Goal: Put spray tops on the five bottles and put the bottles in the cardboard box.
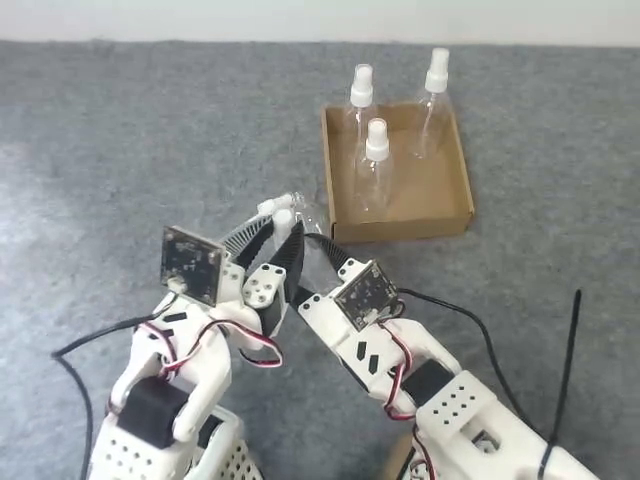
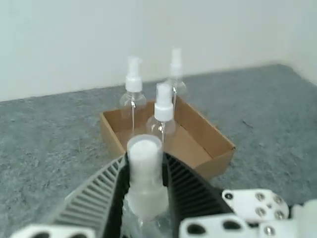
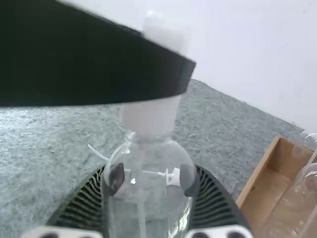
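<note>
A clear bottle (image 3: 144,198) is held upright just in front of the cardboard box (image 1: 400,226). My right gripper (image 3: 146,181) is shut on the bottle's body (image 1: 311,216). My left gripper (image 2: 144,166) is shut on the white spray top (image 2: 144,173) that sits at the bottle's neck. In the high view the left gripper (image 1: 281,214) and right gripper (image 1: 308,240) meet near the box's front left corner. Three capped bottles stand in the box (image 2: 218,145): one in the middle (image 1: 375,168), one at the back left (image 1: 359,104), one at the back right (image 1: 433,98).
The table is covered in grey carpet (image 1: 120,150). Black cables trail beside the left arm's base (image 1: 85,345) and to the right of the right arm (image 1: 567,350). A pale wall runs along the far edge. Open carpet lies left of the box.
</note>
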Controlling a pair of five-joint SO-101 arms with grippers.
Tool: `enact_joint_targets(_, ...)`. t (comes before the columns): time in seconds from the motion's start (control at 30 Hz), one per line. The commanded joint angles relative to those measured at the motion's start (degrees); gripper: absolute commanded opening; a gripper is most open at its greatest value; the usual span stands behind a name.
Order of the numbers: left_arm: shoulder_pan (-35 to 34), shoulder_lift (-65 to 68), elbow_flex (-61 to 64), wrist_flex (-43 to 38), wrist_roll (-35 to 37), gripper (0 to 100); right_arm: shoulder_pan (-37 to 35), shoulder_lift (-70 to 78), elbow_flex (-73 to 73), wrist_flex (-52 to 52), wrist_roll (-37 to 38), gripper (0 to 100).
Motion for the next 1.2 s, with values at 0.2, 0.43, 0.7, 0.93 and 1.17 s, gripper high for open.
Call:
enact_joint_targets(0.2,-2.5,0.0,3.0,-0.5,-0.6,6,-0.2,-2.6,-1.0,-2.0,0.6,0.6)
enact_joint_targets(0.43,-1.8,-0.1,2.2,0.6,-2.6,20,-0.2,-2.6,-1.0,-2.1,0.6,0.6)
enact_joint_targets(0.7,-6.2,-0.1,-0.6,0.6,-2.6,20,-0.2,-2.6,-1.0,-2.0,0.6,0.6)
enact_joint_targets(0.93,-5.8,-0.1,-2.8,4.6,-3.1,20,-0.2,-2.4,-1.1,-2.0,0.6,0.6)
enact_joint_targets(1.17,-4.0,-0.2,-7.7,13.8,-9.1,26,-0.1,-2.1,-1.1,-1.9,0.4,0.6)
